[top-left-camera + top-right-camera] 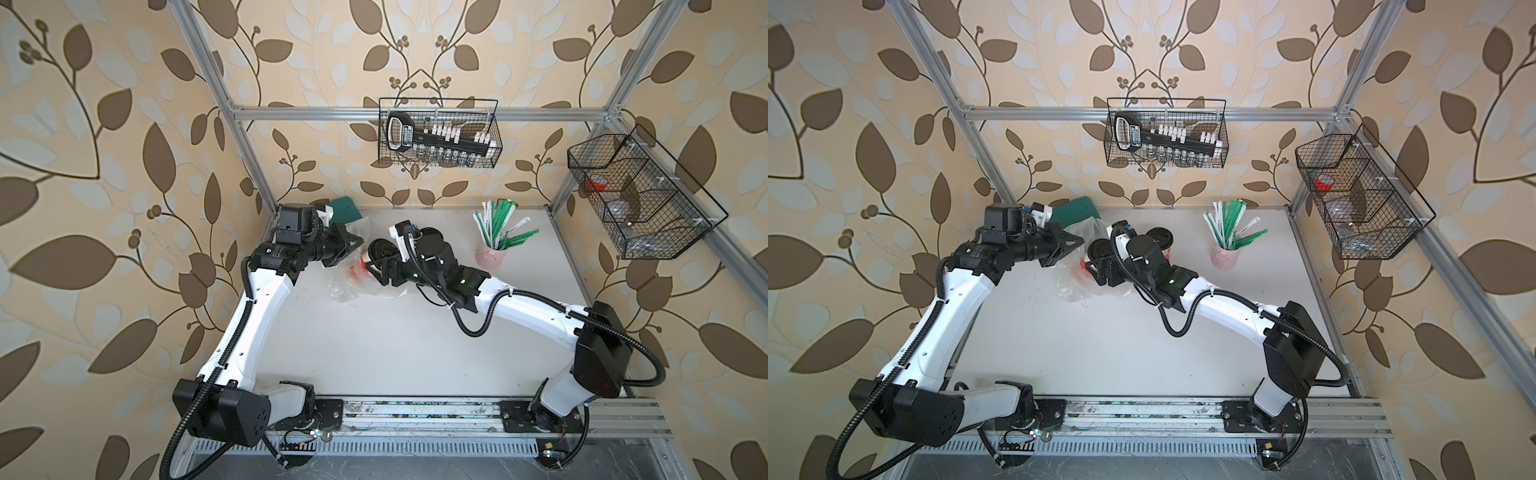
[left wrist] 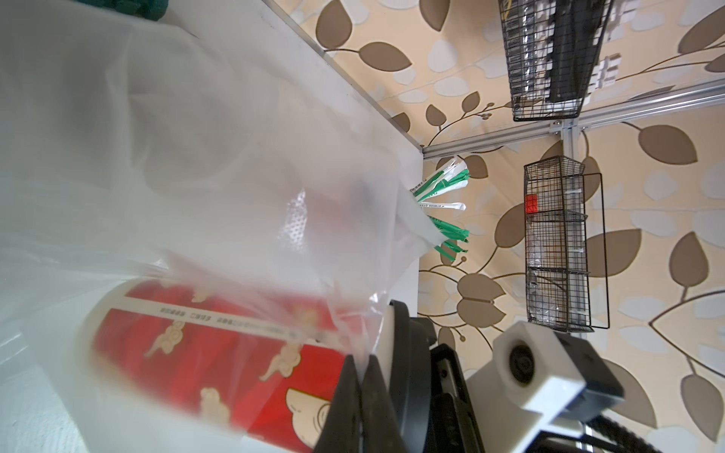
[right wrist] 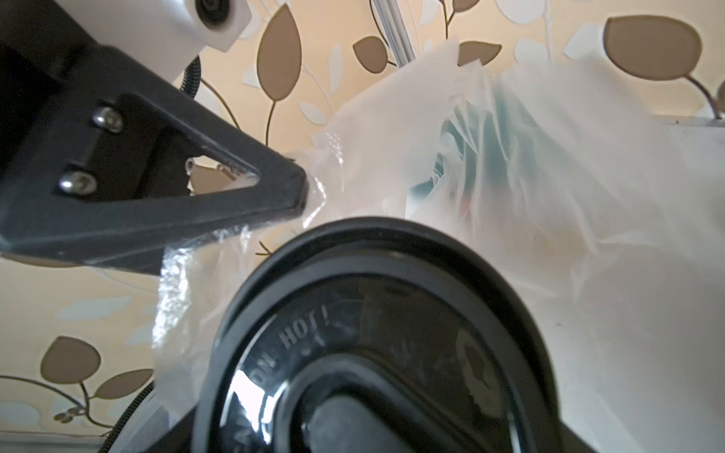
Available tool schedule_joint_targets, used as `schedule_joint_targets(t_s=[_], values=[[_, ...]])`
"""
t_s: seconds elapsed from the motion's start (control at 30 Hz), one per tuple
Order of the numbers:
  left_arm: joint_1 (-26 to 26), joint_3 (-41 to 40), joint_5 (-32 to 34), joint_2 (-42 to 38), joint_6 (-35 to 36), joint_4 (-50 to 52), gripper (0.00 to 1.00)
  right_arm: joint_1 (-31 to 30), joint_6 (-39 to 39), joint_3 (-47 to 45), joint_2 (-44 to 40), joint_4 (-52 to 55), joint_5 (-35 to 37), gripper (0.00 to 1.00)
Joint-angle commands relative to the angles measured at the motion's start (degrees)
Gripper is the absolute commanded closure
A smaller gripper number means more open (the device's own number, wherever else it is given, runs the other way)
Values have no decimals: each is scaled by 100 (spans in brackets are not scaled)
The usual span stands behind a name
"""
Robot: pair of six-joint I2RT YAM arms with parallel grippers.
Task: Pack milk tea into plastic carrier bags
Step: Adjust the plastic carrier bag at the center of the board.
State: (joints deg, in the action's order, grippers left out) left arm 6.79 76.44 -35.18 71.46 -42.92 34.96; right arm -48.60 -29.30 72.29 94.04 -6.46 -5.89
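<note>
A red milk tea cup (image 1: 359,271) with a black lid (image 3: 392,333) is tilted, its lower part inside the mouth of the transparent plastic bag (image 1: 347,293). My right gripper (image 1: 383,266) is shut on this cup just under the lid. My left gripper (image 2: 363,364) is shut on the bag's edge beside the cup (image 2: 243,345) and holds the film (image 2: 196,157) up. Its finger (image 3: 235,196) shows pinching the bag (image 3: 510,176) in the right wrist view. A second milk tea cup (image 1: 1162,239) stands behind my right wrist, partly hidden.
A pink cup of green-and-white straws (image 1: 494,254) stands at the back right of the white table (image 1: 415,353). A green object (image 1: 343,210) sits in the back left corner behind the bag. Wire baskets hang on the back wall (image 1: 438,133) and on the right wall (image 1: 636,195).
</note>
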Motion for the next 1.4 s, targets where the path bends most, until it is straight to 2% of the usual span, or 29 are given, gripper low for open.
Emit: schedule_joint_targets(t_s=[0.0, 0.33, 0.67, 0.93, 1.13, 1.27, 1.37], values=[[-2, -77, -301, -238, -307, -490, 100, 23, -325, -126, 212, -483, -207, 30], [-63, -334, -515, -394, -962, -1068, 100, 70, -445, -304, 452, -826, -99, 30], [-248, -436, -525, -519, -1140, -1177, 100, 104, -118, -244, 454, -120, 591, 30], [-266, -779, -609, -471, -1246, -1374, 100, 113, 340, 75, 302, 854, 1461, 30], [-345, -1434, -542, -660, -1119, -1266, 100, 90, 553, 302, 297, 1301, 1712, 30], [-628, -2079, -607, -887, -1120, -1263, 100, -23, 711, 508, 506, 1353, 1766, 30], [-829, -2247, -606, -1016, -911, -980, 100, -205, 864, 780, 712, 1444, 1966, 30]])
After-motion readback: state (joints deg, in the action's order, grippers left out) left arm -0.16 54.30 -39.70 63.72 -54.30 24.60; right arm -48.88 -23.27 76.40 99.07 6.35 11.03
